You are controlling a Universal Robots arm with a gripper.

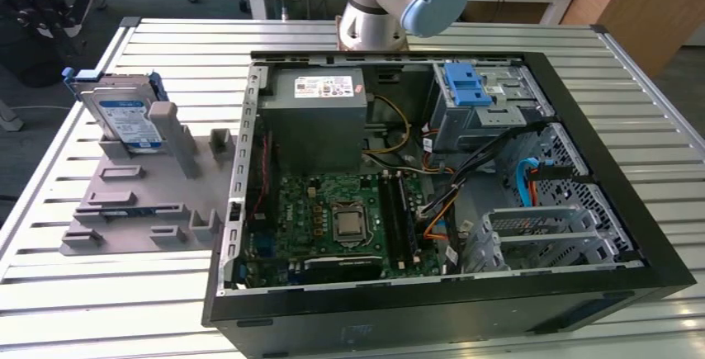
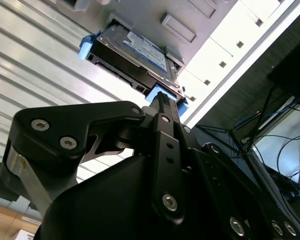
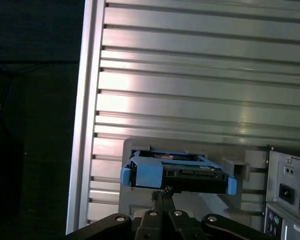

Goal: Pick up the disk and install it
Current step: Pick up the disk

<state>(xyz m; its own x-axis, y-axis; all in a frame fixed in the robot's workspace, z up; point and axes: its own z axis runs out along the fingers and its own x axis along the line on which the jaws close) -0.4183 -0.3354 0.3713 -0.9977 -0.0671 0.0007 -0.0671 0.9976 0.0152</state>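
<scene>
The disk [image 1: 124, 120] stands on edge in a grey holder [image 1: 132, 202] on the slatted table, at the exterior view's left. It is silver with a blue-and-white label and blue side rails. In both wrist views it lies beyond the fingertips, still seated in the holder: disk [image 2: 135, 50], disk [image 3: 177, 172]. My gripper [image 3: 162, 191] hangs some way off it, fingers drawn together and holding nothing. In the second wrist view the gripper [image 2: 162, 97] lines up with the disk's blue rail end.
An open black computer case [image 1: 595, 128] lies flat at the middle and right, with a motherboard, a grey power-supply box [image 1: 319, 120] and a drive cage with a blue latch [image 1: 468, 91]. The arm's base [image 1: 397, 4] stands behind the case. The table's edge runs just left of the holder.
</scene>
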